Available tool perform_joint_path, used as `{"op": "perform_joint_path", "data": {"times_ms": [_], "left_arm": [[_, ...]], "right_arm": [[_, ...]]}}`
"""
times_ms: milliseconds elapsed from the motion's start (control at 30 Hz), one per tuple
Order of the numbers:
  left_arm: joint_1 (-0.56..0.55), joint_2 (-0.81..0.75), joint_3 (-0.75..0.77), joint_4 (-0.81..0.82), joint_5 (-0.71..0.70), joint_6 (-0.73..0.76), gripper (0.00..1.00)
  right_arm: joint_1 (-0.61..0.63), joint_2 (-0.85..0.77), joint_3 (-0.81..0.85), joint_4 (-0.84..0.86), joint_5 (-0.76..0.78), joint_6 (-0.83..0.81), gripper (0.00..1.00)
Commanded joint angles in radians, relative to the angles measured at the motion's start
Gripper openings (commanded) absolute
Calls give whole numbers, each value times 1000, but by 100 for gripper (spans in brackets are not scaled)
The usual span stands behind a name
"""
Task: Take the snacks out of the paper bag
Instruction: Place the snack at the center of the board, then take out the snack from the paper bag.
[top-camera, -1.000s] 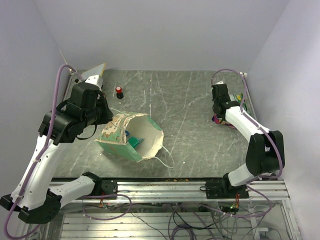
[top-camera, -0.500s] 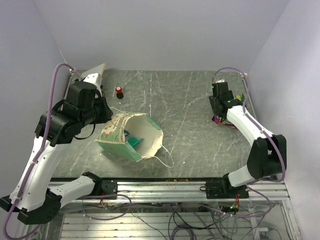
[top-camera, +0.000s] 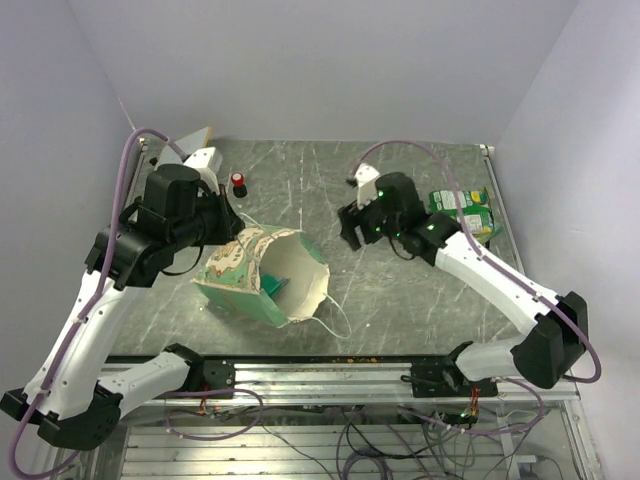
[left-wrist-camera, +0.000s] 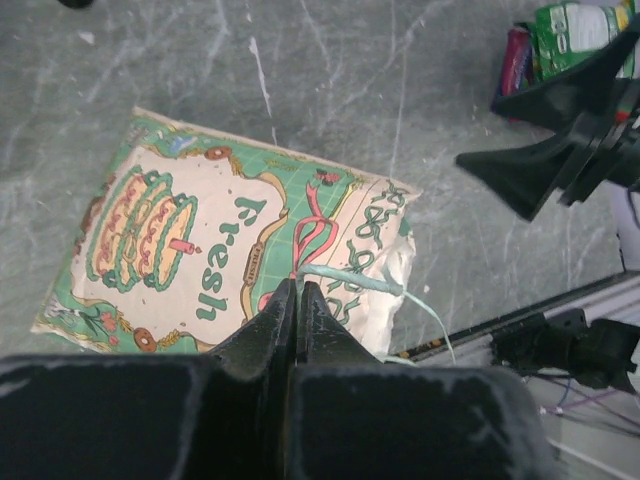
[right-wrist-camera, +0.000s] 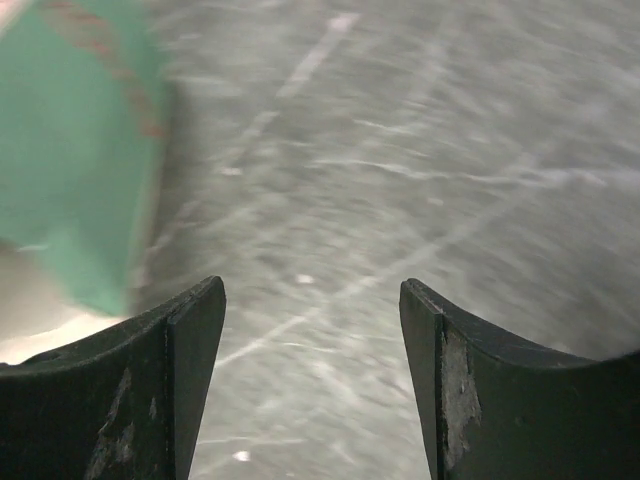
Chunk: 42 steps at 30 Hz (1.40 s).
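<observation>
Nearest the arm bases, the paper bag (top-camera: 236, 270) is seen lying on its side at 8 o'clock on the table (top-camera: 400, 290), its mouth gaping toward 4 o'clock. A teal packet (top-camera: 273, 283) is glimpsed inside. At the bag's 11 o'clock edge, the left gripper (left-wrist-camera: 298, 292) is clamped on the bag, jaws pressed tight together. At the bag's 2 o'clock, the right gripper (right-wrist-camera: 312, 290) is held spread wide above bare table, nothing between its fingers. Farther out at 2 o'clock, green packets (top-camera: 458, 205) are piled by the table's edge. At 10 o'clock, a red-capped bottle (top-camera: 238, 183) is stood upright.
</observation>
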Motion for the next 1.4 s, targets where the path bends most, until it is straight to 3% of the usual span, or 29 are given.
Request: {"op": "perform_joint_path", "data": {"times_ms": [0, 100, 267, 433, 500, 633, 1000, 1100, 1367], "left_arm": [[4, -65, -81, 61, 108, -64, 7], [3, -114, -172, -22, 136, -177, 7], [3, -273, -336, -31, 158, -313, 7], [4, -243, -291, -55, 99, -278, 7], [3, -221, -253, -63, 67, -267, 7], [3, -224, -227, -31, 10, -274, 7], [3, -158, -208, -2, 10, -291, 7], [3, -144, -183, -22, 18, -277, 7], [3, -143, -165, -60, 19, -280, 7]], "right_arm": [[99, -31, -70, 216, -225, 30, 70], [165, -75, -149, 343, -336, -78, 70], [293, -155, -263, 390, -415, -434, 67], [334, -300, -415, 530, -497, -574, 64], [349, -337, -438, 500, -581, -697, 56], [395, -306, -458, 484, -597, -802, 54], [535, -307, -475, 474, -499, -806, 55], [590, -213, -467, 529, -422, -828, 54], [595, 72, -412, 706, -281, -886, 52]]}}
